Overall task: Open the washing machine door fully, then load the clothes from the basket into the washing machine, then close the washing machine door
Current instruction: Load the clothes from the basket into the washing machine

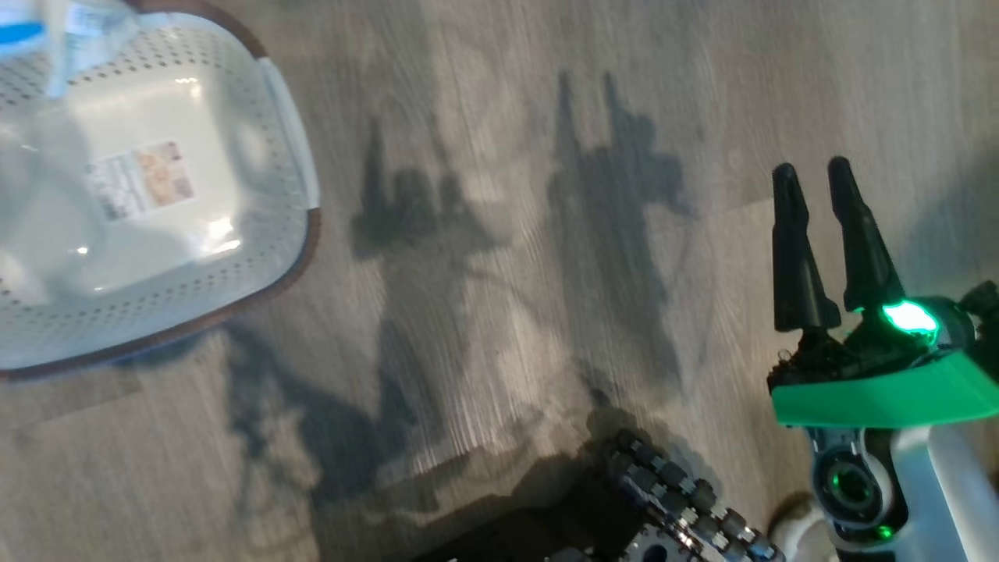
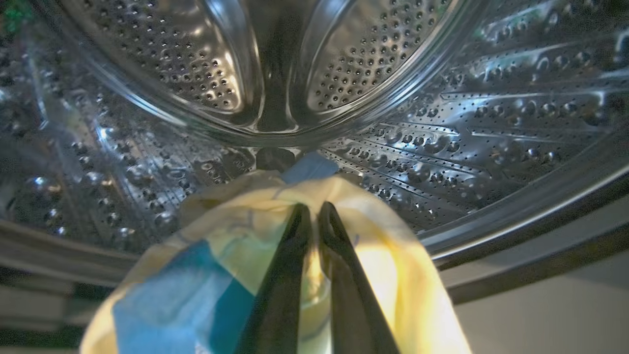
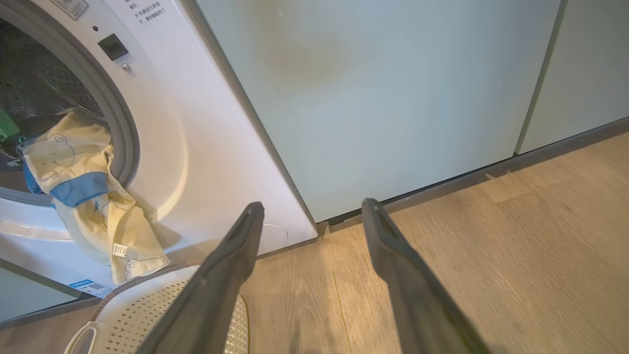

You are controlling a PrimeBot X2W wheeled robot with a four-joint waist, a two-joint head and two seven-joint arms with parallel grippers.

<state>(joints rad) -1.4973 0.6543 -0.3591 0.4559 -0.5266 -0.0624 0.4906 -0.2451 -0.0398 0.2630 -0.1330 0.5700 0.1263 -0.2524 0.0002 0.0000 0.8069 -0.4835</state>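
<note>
left wrist view, nearest: left gripper [image 2: 314,206] fingers pressed almost together, pinching the clothes [image 2: 393,255]; cream-yellow cloth with a blue patch bunched round both fingers. just beyond, the perforated steel drum [image 2: 491,123], gripper at its mouth.

right wrist view adds what that one can't: the clothes lie across the grey gasket [image 3: 120,128] at the lower lip of the washing machine [image 3: 196,147], part inside, part hanging down the white front, a tagged tail dangling just above the basket [image 3: 128,322]. right gripper [image 3: 313,204] spread wide, nothing in it, well apart from the cloth.

head view alone looks into the basket: glossy bottom, a label [image 1: 140,179], brown rim, all blurred.

surface: wood-grain plank floor [image 1: 507,234], arm shadows [image 1: 609,218] across it. far side: pale teal cabinet panels [image 3: 393,98] right beside the machine, dark plinth strip [image 3: 442,184] along their foot.
</note>
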